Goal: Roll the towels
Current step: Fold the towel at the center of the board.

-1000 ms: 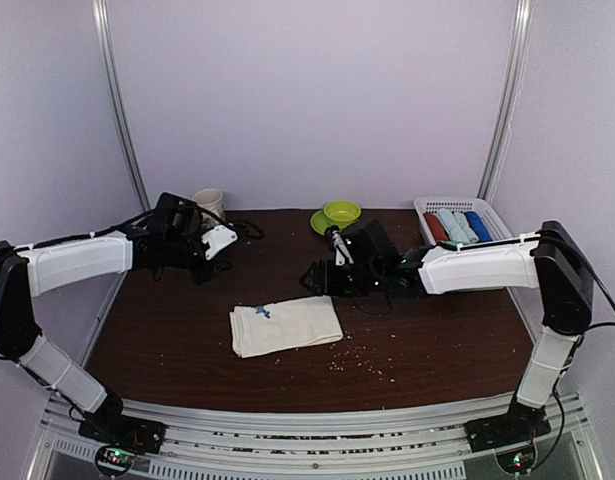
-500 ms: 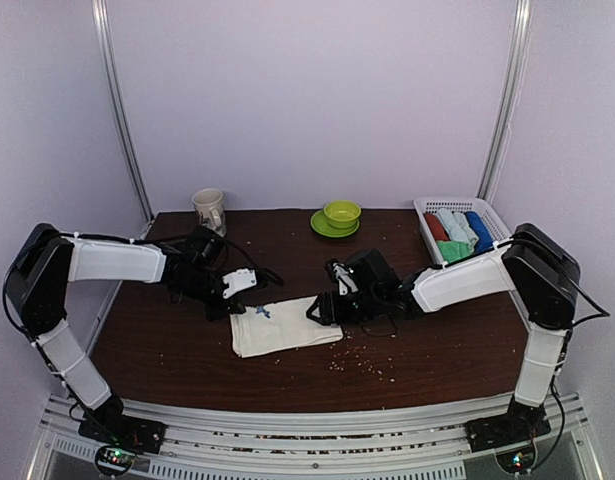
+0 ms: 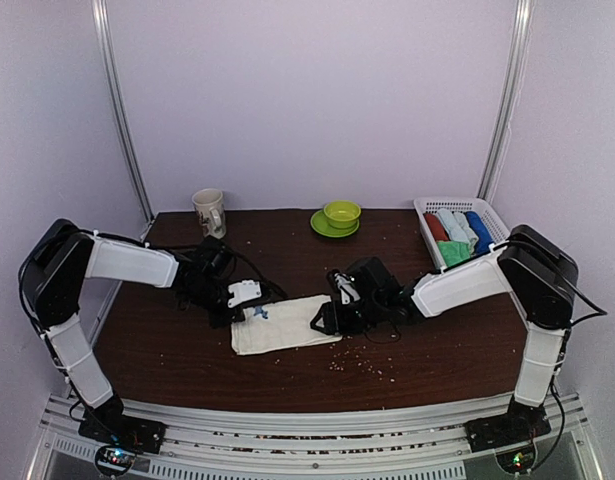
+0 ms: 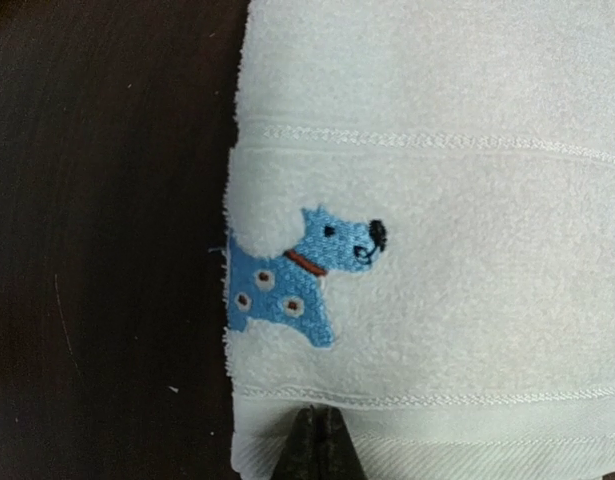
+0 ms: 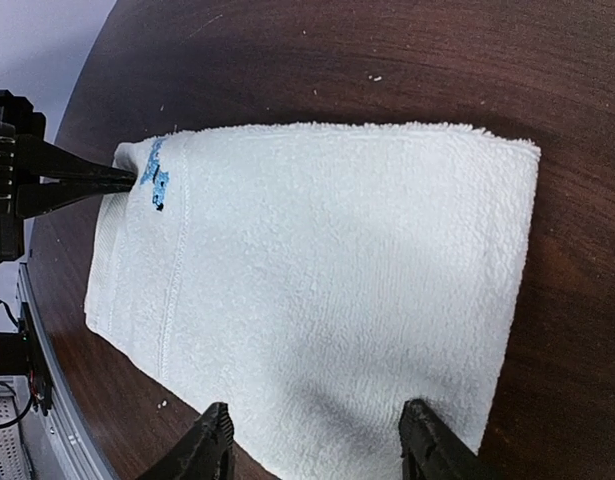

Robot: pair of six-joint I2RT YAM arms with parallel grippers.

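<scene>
The dark wooden desk (image 3: 437, 350) carries everything. The white towel (image 3: 287, 325) lies folded flat near its middle, closer to the front edge than to the back wall, with its long sides running left to right between the two arms.

At the back right corner stands a white basket (image 3: 457, 201) holding four rolls (image 3: 455, 226): one red, two pale and one dark blue. The green towel (image 3: 450, 252) sits bunched at the basket's near end, partly hidden by the right arm.

The right pincer (image 5: 317, 445) hangs low over the white towel's right end. Its fingers (image 5: 215, 445) are spread well apart above the cloth and hold nothing.

The left pincer (image 4: 317, 445) is at the towel's left end with its tips pressed together. They rest on the hem band just beside the dog (image 4: 297, 270), a small blue figure stitched there. Whether any cloth is pinched between them cannot be told.

A pale mug (image 3: 209, 210) stands upright at the back left. A green bowl (image 3: 342, 212) sits on a green saucer (image 3: 325, 226) at the back centre. Pale crumbs (image 3: 362, 365) are scattered on the wood in front of the towel's right end.
</scene>
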